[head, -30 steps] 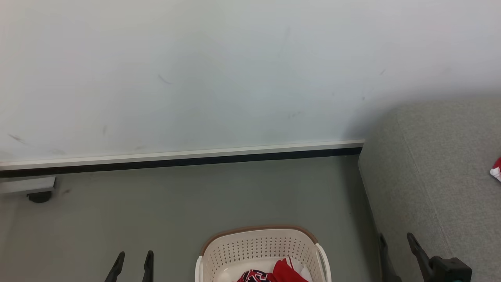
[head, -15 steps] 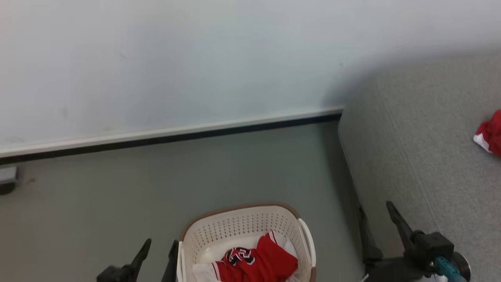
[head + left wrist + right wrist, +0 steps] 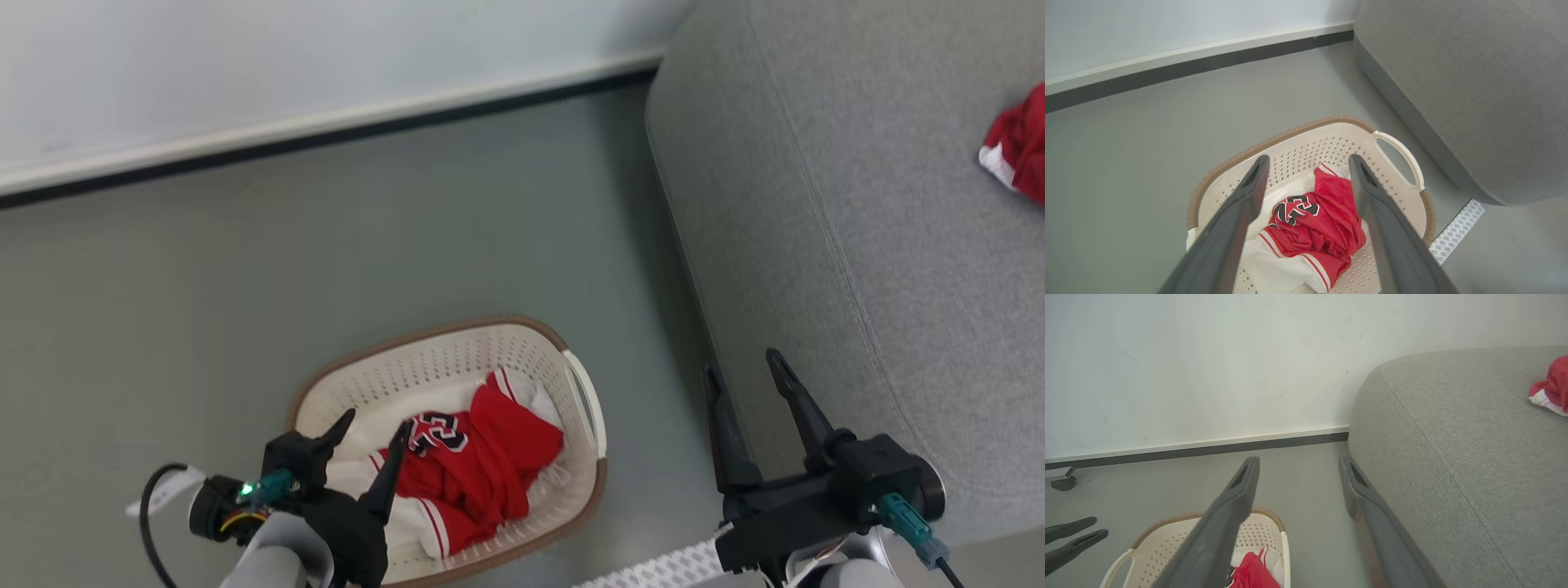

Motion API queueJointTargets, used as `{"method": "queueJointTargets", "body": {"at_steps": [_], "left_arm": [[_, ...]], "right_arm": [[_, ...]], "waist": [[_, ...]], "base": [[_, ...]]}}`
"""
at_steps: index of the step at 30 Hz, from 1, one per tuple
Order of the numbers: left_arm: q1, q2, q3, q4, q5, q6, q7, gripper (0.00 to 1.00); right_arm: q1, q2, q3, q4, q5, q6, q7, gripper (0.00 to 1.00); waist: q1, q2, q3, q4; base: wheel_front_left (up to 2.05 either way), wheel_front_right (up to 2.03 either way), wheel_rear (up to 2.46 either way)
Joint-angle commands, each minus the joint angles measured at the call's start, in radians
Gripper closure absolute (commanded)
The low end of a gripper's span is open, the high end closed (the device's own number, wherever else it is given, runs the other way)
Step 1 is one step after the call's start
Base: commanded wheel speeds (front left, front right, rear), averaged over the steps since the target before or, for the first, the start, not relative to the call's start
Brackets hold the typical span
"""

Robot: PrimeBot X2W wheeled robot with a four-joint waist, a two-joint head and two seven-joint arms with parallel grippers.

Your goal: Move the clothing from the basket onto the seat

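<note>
- Clothing (image 3: 482, 457), a red jersey among white fabric, lies in the basket (image 3: 424, 331) beside the seat (image 3: 857, 204).
- One red garment (image 3: 1016, 147) is on the seat; we judge the basket's pile is left to move.
- Our left gripper (image 3: 375, 419) hovers over that pile, fingers wide and empty; right gripper (image 3: 740, 363) likewise, beside the seat.

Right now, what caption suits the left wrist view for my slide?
Open left pincer aimed at red jersey in cream laundry basket beside grey seat.
</note>
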Motion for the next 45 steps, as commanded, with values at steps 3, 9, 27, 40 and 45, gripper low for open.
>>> {"method": "queueJointTargets", "body": {"at_steps": [3, 9, 27, 40, 45], "left_arm": [[-0.065, 0.005, -0.005, 0.065, 0.001, -0.001, 0.015, 0.0], [-0.173, 0.015, -0.031, 0.172, 0.028, 0.003, 0.06, 0.0], [-0.375, 0.025, -0.023, 0.394, 0.026, 0.145, 0.208, 0.0], [-0.426, -0.003, 0.019, 0.477, -0.038, 0.216, 0.264, 0.0], [-0.449, -0.015, 0.022, 0.517, -0.061, 0.211, 0.29, 0.0]], "right_arm": [[-0.035, 0.007, 0.016, -0.015, 0.013, 0.0, -0.022, 0.0], [-0.062, 0.01, 0.047, -0.028, 0.042, 0.0, -0.057, 0.0], [-0.088, 0.009, 0.103, -0.013, 0.131, 0.0, -0.096, 0.0], [-0.053, 0.009, 0.115, -0.031, 0.14, 0.0, -0.095, 0.0], [-0.018, 0.009, 0.104, -0.045, 0.128, 0.0, -0.095, 0.0]], "waist": [[-0.0003, -0.0002, 0.199, -0.137], [-0.0003, -0.0002, 0.328, -0.186], [-0.0003, -0.0002, 0.505, -0.246], [-0.0003, -0.0002, 0.51, -0.257], [-0.0003, -0.0002, 0.512, -0.258]], "base": [[0.0, 0.0, 0.0], [0.0, 0.0, 0.0], [0.0, 0.0, 0.0], [0.0, 0.0, 0.0], [0.0, 0.0, 0.0]]}}
